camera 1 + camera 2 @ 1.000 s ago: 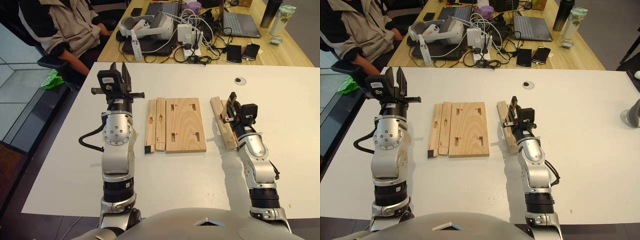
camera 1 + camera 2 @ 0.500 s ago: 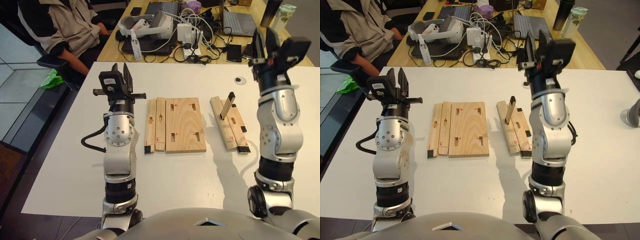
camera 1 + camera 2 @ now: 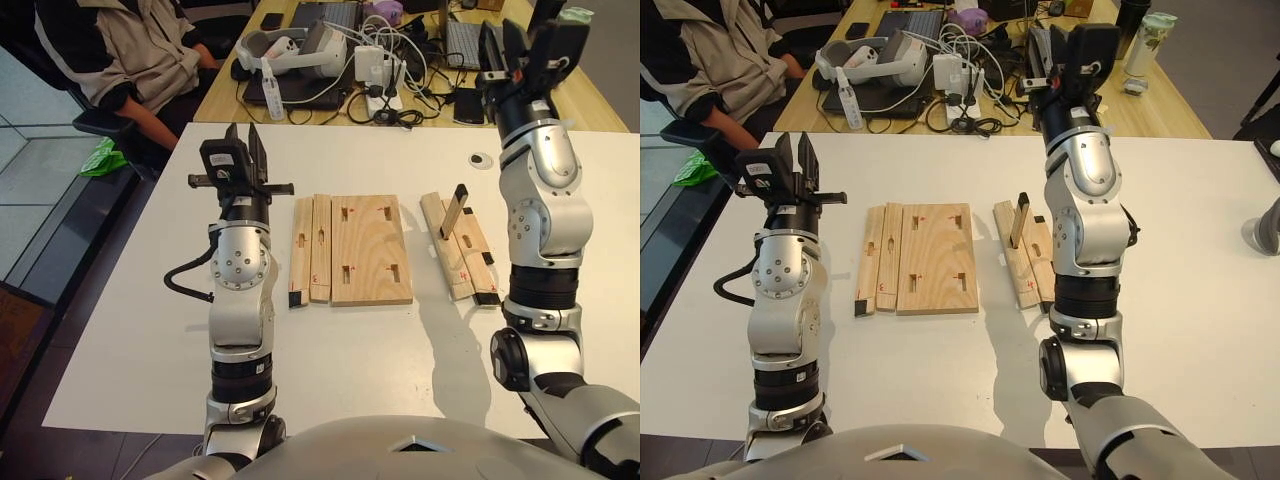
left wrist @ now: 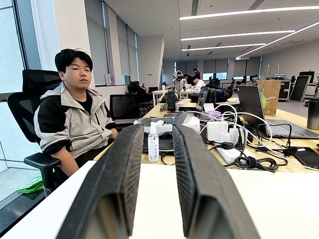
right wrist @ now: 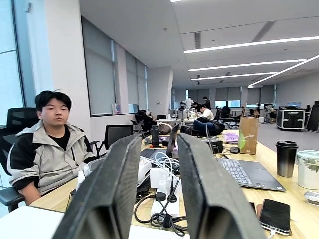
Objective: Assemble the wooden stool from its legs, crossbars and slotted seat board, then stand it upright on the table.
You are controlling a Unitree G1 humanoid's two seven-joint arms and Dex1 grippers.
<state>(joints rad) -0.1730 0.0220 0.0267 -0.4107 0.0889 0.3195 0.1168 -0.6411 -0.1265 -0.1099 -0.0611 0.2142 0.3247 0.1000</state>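
White table (image 3: 330, 360): slotted seat board (image 3: 371, 250) flat at centre. Two legs (image 3: 311, 248) flat, just beside its left edge. More stool pieces (image 3: 465, 262) flat to right, apart; one crossbar (image 3: 452, 212) upright on them. Left gripper (image 3: 243, 132), right gripper (image 3: 497, 35) raised, fingers parted, empty.

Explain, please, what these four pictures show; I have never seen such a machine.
It is a robot shaped like a person, with two arms, each ending in a two-finger gripper. Two pictures come from cameras in its head, looking down over the white table. The other two come from cameras on its wrists, looking out between the dark fingers. On the table lie a flat board with slots, two wooden bars at its left side, and more bars at its right, where one short piece stands upright. The left gripper and the right gripper are up in the air, open, holding nothing.
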